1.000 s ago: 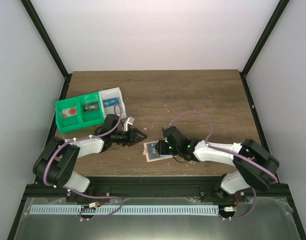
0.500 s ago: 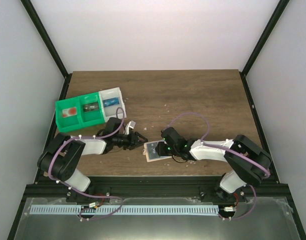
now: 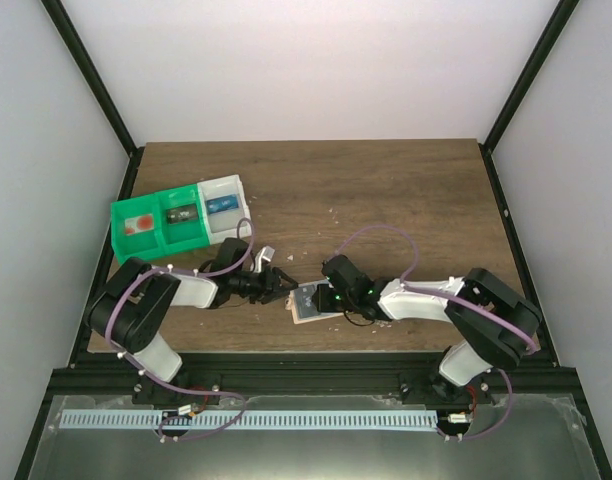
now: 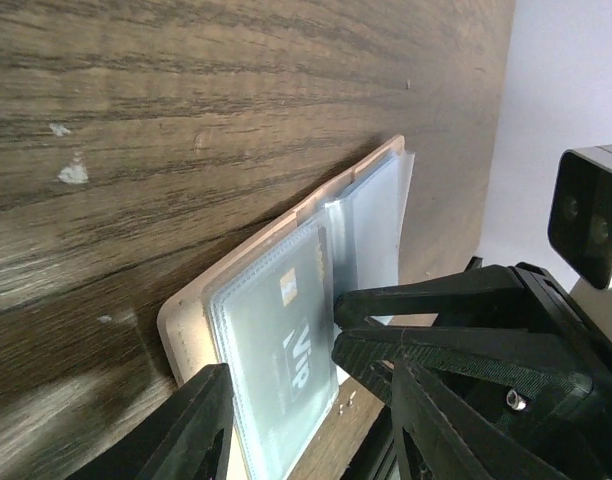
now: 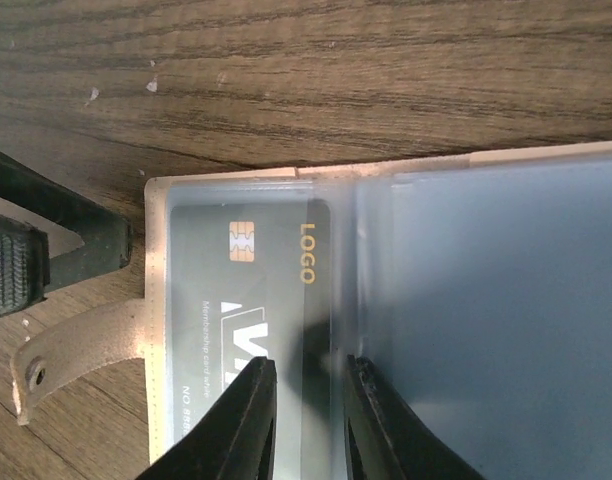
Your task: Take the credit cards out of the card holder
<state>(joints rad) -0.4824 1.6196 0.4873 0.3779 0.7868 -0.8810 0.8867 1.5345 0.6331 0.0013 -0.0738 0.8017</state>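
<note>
Card holder (image 3: 308, 302) flat on bench (image 3: 386, 190), left gripper (image 3: 285, 284) jaws wide at its edge, right gripper (image 3: 322, 298) jaws narrow over sleeved credit card (image 5: 251, 300), grip indeterminate

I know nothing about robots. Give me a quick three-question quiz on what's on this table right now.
1. True or false: the dark card lies loose on the table.
2. The left gripper is: A open, B shut.
3. What gold word is printed on the card?
Key: 1 false, it sits in a clear sleeve of the card holder; 2 A; 3 LOGO.
</note>
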